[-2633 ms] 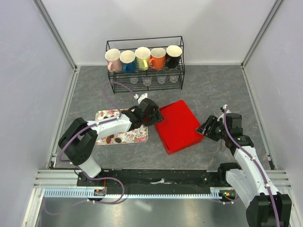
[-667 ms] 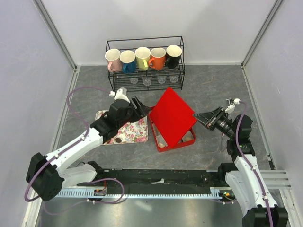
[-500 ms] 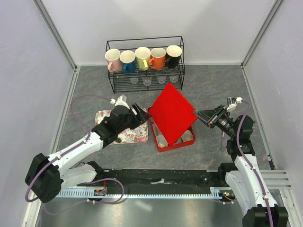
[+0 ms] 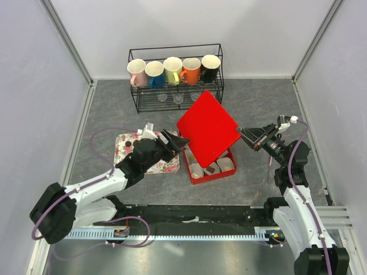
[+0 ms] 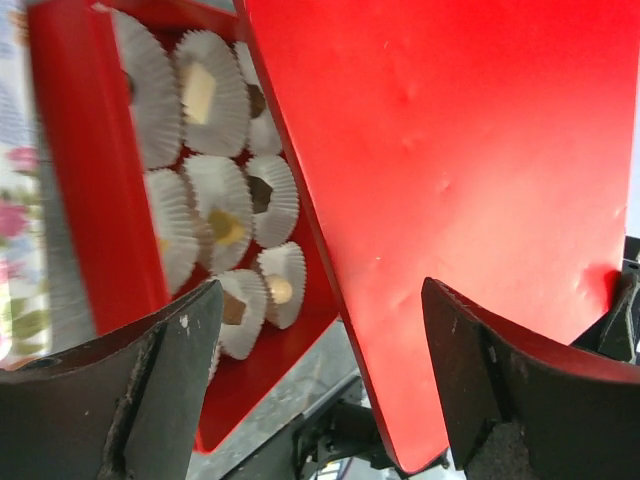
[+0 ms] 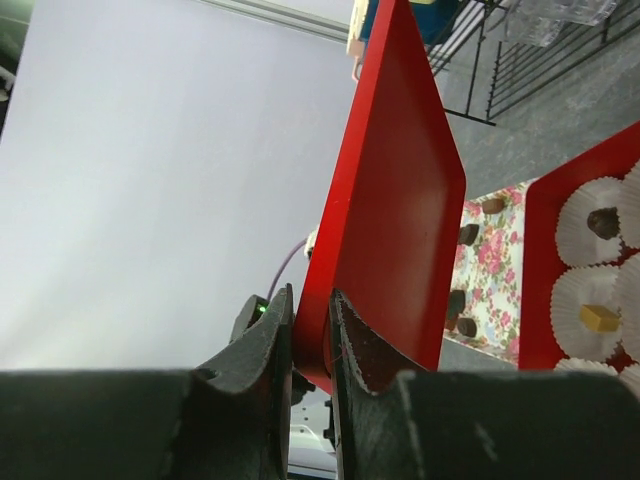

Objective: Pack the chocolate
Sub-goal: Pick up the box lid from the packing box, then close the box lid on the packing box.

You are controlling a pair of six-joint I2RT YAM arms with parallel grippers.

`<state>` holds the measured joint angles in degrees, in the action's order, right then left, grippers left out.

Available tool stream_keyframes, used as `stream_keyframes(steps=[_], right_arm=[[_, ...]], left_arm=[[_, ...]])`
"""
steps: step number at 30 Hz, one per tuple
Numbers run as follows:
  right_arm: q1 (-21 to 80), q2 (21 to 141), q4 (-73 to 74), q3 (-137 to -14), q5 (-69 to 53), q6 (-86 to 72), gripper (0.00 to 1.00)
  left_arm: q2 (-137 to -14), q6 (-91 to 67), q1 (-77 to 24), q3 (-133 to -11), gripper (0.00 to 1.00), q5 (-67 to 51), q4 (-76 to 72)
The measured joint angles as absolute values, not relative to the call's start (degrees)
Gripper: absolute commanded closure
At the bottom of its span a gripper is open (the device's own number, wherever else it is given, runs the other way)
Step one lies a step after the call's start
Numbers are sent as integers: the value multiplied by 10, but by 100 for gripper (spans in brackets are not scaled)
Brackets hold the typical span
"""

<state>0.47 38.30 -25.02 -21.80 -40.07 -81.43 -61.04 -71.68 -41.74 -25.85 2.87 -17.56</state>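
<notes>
With the right end effector [image 6: 312,300] clamped on the raised red lid [image 4: 207,129] and the left end effector [image 4: 174,139] open beside its opposite edge, several chocolates [image 5: 259,193] sat in paper cups [image 5: 228,120] in the red box [image 4: 209,179] below, while others lay unpacked on the floral tray [image 6: 495,270] under the left end effector.

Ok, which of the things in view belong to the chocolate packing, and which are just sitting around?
Part of the job: chocolate, red box, paper cups, floral tray, red lid gripped by the right end effector.

Lying about: wire rack, mugs, small glasses at the back.
</notes>
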Motion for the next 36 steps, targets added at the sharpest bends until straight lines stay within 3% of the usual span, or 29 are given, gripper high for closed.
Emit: stream_keyframes(steps=[7, 11, 14, 19, 20, 26, 29, 36], right_arm=[[5, 379, -287, -201, -398, -849, 100], [5, 378, -303, -185, -396, -867, 100], [5, 375, -310, -169, -395, -875, 100], [1, 370, -330, -147, -382, -890, 100], [1, 368, -334, -143, -378, -890, 100], [1, 364, -293, -123, -374, -848, 100], [-2, 365, -228, -118, -374, -796, 90], [-1, 361, -56, -156, -388, -615, 82]], left_arm=[[-686, -750, -447, -259, 9, 44, -256], [-709, -766, -463, -259, 16, 65, -305], [-718, -776, -469, -259, 25, 78, -348], [-719, -792, -470, -258, 50, 103, -375], [-719, -794, -470, -255, 60, 107, -380], [-677, -799, -470, -228, 82, 134, -382], [-650, -791, -468, -222, 94, 140, -380], [-646, -740, -462, -216, 98, 114, -342]])
